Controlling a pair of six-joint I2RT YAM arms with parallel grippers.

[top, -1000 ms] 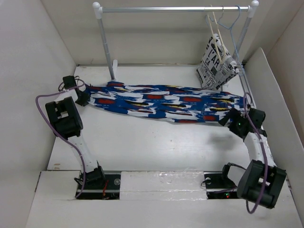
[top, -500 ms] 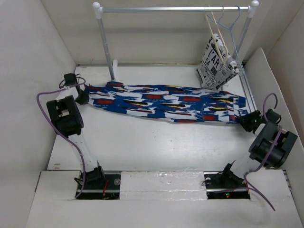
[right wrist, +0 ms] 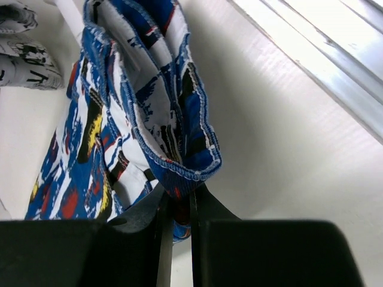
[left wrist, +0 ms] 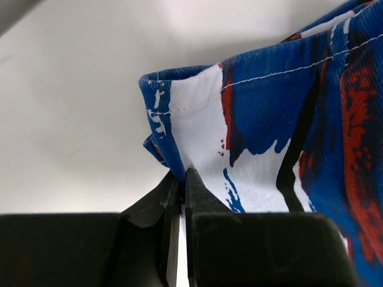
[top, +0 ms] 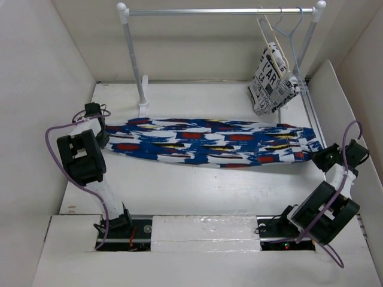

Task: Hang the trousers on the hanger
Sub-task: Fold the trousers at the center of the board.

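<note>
The blue-and-white printed trousers (top: 209, 140) lie stretched left to right across the white table. My left gripper (top: 103, 136) is shut on their left end; in the left wrist view its jaws (left wrist: 181, 179) pinch a folded hem of the trousers (left wrist: 269, 137). My right gripper (top: 323, 156) is shut on the right end, where the right wrist view shows the jaws (right wrist: 181, 200) clamped on the stitched edge of the trousers (right wrist: 119, 119). The pale beige hanger (top: 269, 33) hangs from the rail at the back right, well apart from both grippers.
A clothes rack stands at the back, with a metal rail (top: 221, 11) and a left post (top: 134, 60). Beside the beige hanger hang a light blue wire hanger (top: 291, 27) and a newsprint-lettered cloth (top: 272, 78). White walls close in both sides.
My right arm swung out to the right and its jaws closed on the trousers' right end. The trousers now lie straighter and nearer the front. My left gripper shifted slightly forward.
</note>
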